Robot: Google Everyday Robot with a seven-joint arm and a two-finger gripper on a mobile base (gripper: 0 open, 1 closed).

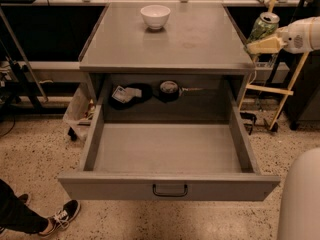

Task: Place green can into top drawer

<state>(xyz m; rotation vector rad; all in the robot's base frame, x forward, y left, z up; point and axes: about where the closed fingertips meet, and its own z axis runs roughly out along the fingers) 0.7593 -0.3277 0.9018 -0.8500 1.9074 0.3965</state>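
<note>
Rightward, tool (256, 43) grips green can (263, 26) beside tabletop (200, 46); arm (304, 35) cut off.

gripper (261, 45) sits just off the tabletop's (200, 49) right edge, clamped on the green can (263, 26); can's base hidden behind the jaws. Arm (306, 34) behind the jaws is cut by the view's edge. Dark items (169, 90) below-left of jaws: can't identify.

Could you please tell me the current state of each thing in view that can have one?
top drawer: pulled open.
green can: tilted, held in the air just past the right edge of the tabletop.
pincer: shut on the green can, beside the tabletop's right edge.
white bowl: upright on the tabletop.
</note>
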